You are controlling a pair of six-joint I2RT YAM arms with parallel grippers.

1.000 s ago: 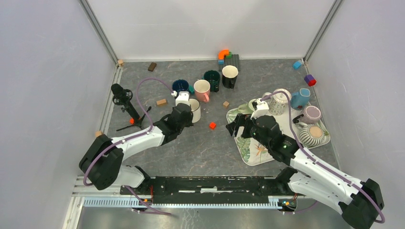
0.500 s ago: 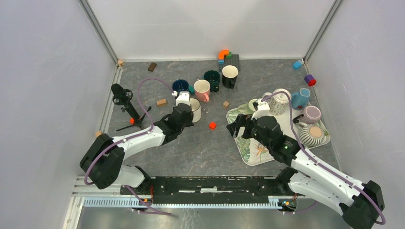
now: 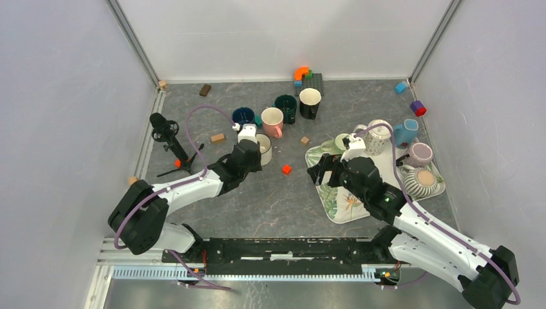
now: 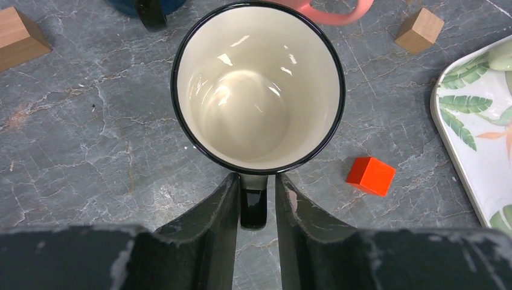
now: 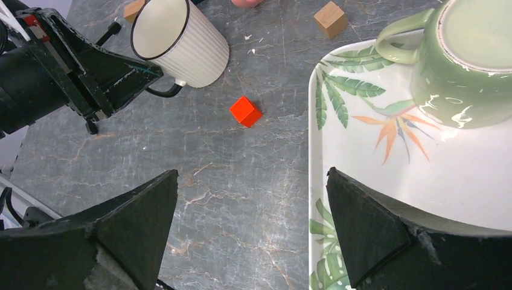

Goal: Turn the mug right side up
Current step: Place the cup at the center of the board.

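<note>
Left wrist view puts the white mug [image 4: 258, 115] just beyond my left gripper [image 4: 258, 181], standing on the table with its mouth up, so the turning looks done. Its handle [image 4: 253, 208] sits between the two fingers with a thin gap on one side. I cannot tell whether they pinch it or only flank it.

The risk I see is in the retreat. If I pull back skewed, a finger could hook the handle and drag or tip the mug. If I nudge forward instead, the mug would bump the pink mug [image 4: 326, 12] or the dark blue mug [image 4: 145, 6], both close behind it on the far side from the fingertips.

An orange cube [image 4: 371, 176] lies beside the fingers on the tray side, near enough to catch on a sideways swing. A wooden block [image 4: 419, 30] sits further out past it.

My right gripper [image 5: 252, 175] hangs spread wide and empty. The edge of the leaf-print tray [image 5: 362, 121] lies below it, and an upside-down green cup [image 5: 471, 66] sits ahead of one finger. Nothing blocks a straight withdrawal.
</note>
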